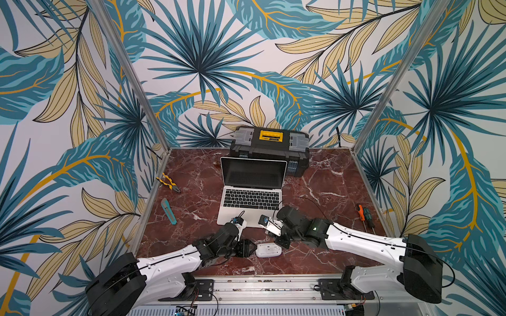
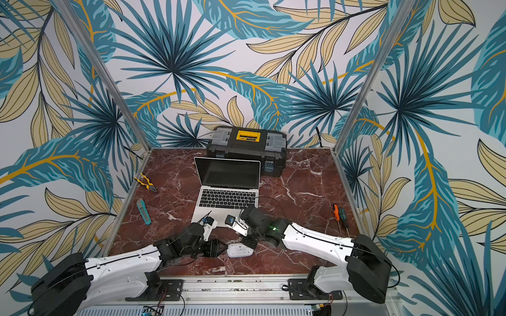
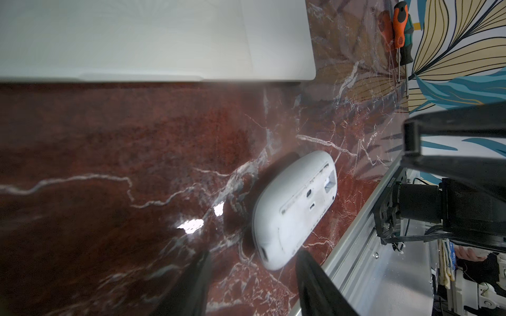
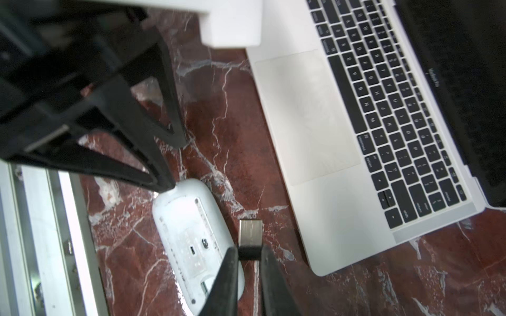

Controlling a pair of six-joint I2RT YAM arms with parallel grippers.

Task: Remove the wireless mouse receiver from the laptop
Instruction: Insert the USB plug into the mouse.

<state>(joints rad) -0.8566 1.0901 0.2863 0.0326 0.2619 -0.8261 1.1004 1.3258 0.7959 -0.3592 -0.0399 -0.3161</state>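
Receiver, pinched in right claw at lower centre, is clear of laptop; left claw released; next, probably set it down.

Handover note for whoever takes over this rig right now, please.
The right end effector is shut on the receiver, held over the table near the mouse.
The left end effector is open, one fingertip at the upturned mouse's end.
The laptop is open, receiver clear of it.
Done: receiver unplugged.
Left: probably set it down, perhaps into the mouse.
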